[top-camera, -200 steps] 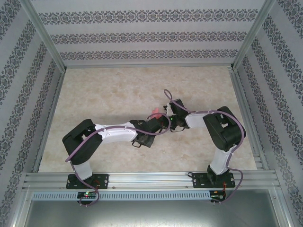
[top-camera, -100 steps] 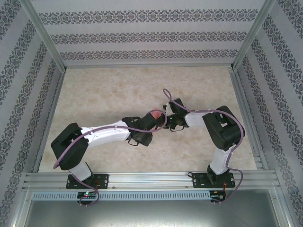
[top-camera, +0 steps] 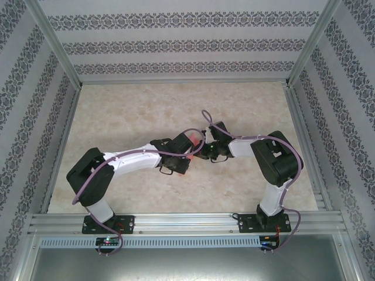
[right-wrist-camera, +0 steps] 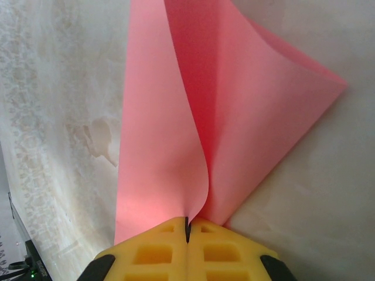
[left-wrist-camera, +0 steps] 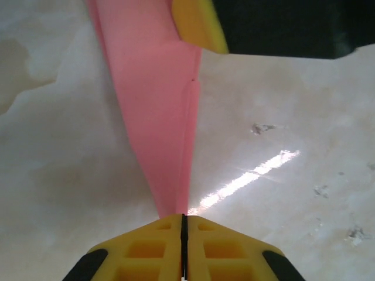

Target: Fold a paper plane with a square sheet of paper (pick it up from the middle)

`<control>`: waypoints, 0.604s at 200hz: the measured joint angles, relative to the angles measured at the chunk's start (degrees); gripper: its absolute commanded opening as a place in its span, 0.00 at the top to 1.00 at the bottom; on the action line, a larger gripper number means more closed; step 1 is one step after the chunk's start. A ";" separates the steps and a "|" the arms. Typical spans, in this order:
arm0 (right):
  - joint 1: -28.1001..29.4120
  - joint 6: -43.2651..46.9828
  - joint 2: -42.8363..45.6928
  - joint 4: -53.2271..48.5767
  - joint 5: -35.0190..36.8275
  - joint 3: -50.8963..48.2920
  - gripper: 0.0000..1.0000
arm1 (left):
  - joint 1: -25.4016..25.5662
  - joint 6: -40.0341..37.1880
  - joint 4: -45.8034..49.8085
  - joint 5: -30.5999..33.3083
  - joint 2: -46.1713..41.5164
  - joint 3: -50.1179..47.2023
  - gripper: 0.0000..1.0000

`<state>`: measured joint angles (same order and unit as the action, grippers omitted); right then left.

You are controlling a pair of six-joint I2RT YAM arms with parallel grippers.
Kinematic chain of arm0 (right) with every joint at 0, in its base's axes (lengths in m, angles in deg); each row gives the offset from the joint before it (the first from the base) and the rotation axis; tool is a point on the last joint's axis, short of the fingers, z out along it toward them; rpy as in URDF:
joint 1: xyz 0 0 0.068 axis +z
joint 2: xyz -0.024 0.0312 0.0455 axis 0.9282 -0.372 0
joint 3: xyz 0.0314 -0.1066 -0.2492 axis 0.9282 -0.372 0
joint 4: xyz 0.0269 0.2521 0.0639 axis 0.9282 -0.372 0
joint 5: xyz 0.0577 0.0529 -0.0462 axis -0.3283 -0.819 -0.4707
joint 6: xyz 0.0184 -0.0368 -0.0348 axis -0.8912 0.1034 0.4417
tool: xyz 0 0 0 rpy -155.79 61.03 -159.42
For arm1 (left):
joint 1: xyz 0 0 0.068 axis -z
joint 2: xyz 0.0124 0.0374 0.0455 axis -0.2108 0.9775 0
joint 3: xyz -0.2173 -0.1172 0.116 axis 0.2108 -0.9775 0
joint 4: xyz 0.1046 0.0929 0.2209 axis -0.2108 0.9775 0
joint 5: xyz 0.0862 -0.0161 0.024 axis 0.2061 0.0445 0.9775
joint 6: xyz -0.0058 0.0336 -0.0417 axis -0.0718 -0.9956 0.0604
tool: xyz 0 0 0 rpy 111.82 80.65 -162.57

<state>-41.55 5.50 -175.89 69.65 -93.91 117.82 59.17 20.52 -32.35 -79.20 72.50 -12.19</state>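
Note:
The square sheet of paper [top-camera: 191,139] is salmon pink and hangs folded between my two grippers above the middle of the table. In the left wrist view it is a narrow doubled strip [left-wrist-camera: 155,105] running up from my left gripper [left-wrist-camera: 183,216], whose jaws are shut on its lower end. A yellow fingertip [left-wrist-camera: 196,23] of the right gripper meets the strip at the top. In the right wrist view the sheet [right-wrist-camera: 252,117] opens upward in two curved flaps from my right gripper [right-wrist-camera: 187,222], which is shut on its fold. From above, the left gripper [top-camera: 194,146] and right gripper [top-camera: 203,150] nearly touch.
The beige marbled table top [top-camera: 135,111] spreads around both arms. Patterned walls with aluminium posts [top-camera: 55,52] close in the left, right and far sides. A metal rail [top-camera: 187,221] carries the arm bases at the near edge.
My left arm has shifted, its elbow swinging out to the left and its wrist moving slightly further away. The left jaws parted briefly and are shut on the paper again. The right arm stayed put.

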 measured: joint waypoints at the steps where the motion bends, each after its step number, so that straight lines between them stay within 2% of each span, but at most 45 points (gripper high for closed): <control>1: 0.00 0.00 0.00 0.00 0.00 0.00 1.00 | 0.00 -0.02 -0.02 0.00 0.07 0.00 0.91; 55: -0.26 0.02 0.00 0.00 -0.04 0.00 1.00 | -0.26 -0.28 -0.66 -0.48 1.40 0.20 0.91; 121: -0.26 0.02 0.00 0.00 -0.04 0.00 1.00 | -1.27 -0.42 -3.17 -4.28 3.43 0.20 0.91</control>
<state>-41.81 5.52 -175.89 69.65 -93.96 117.82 57.90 20.11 -35.52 -83.48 75.93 -12.00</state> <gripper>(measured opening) 0.048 0.092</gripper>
